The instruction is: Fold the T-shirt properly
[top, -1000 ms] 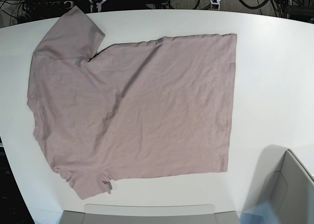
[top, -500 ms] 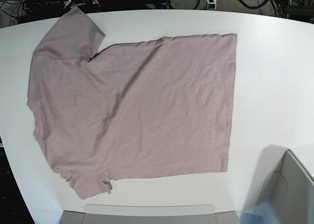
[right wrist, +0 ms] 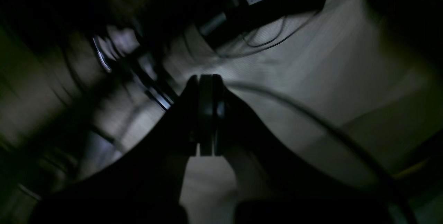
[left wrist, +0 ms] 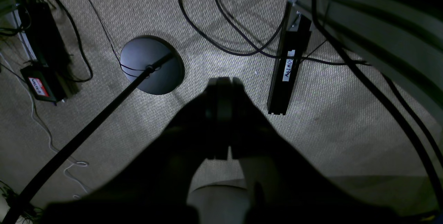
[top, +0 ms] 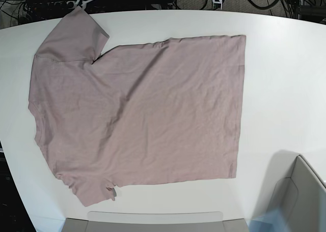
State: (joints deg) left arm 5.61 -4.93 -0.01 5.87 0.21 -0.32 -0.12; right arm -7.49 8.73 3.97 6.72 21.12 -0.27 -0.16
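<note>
The mauve-pink T-shirt [top: 137,115] lies spread flat on the white table [top: 280,79] in the base view, collar side at the left, hem at the right, one sleeve at the top left and the other bunched at the bottom left. Neither arm shows over the table. In the left wrist view my left gripper [left wrist: 224,82] is shut with nothing in it, hanging over carpet floor. My right gripper [right wrist: 206,80] is shut too, empty, in a dark blurred right wrist view above floor and cables.
A grey box [top: 298,201] stands at the table's bottom right and a grey tray edge [top: 153,219] at the bottom. Cables, a round black stand base [left wrist: 151,64] and a black bar [left wrist: 289,68] lie on the floor beyond the table.
The T-shirt has not moved. White arm parts at the table's far edge have shifted left slightly.
</note>
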